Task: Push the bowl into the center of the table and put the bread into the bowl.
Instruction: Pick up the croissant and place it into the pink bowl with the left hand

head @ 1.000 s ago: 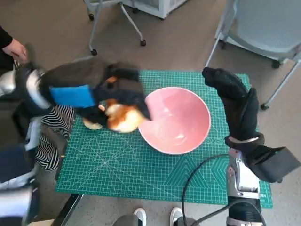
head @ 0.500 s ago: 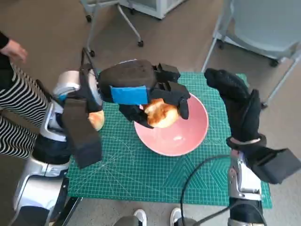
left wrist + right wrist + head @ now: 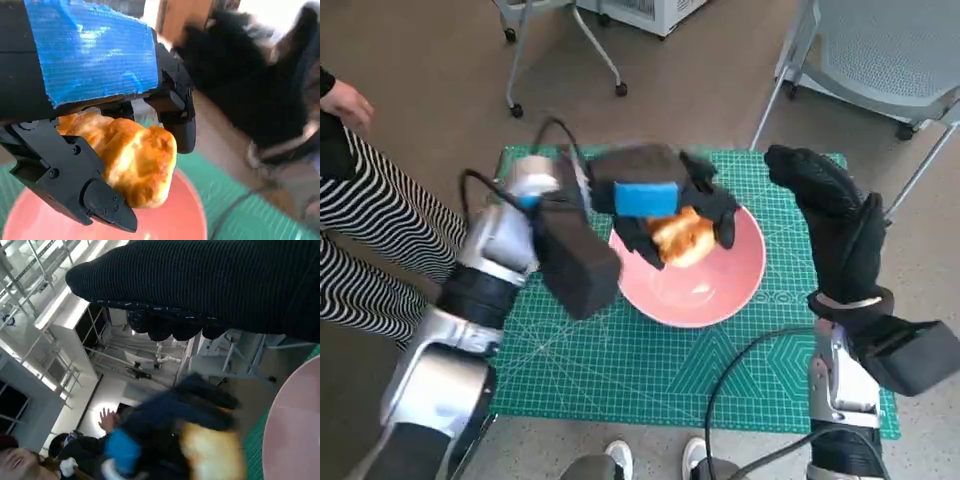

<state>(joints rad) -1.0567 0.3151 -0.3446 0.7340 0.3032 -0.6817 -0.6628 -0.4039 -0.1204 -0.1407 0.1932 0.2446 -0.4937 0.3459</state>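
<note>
We are holding the bread (image 3: 682, 236) in our left hand (image 3: 665, 205) above the bowl (image 3: 720, 290), right hand (image 3: 830, 215) waiting with nothing in it, and should be lowering before letting go.

One bread roll (image 3: 682, 237), one pink bowl (image 3: 720, 290), one green mat (image 3: 620, 350), two chairs (image 3: 880, 50).

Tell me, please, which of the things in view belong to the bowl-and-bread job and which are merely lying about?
Belonging to the job:
- pink bowl
- bread, held over the bowl by the left hand
- green cutting mat covering the table
- right hand, raised beside the bowl

Lying about:
- office chair
- person in striped trousers
</note>
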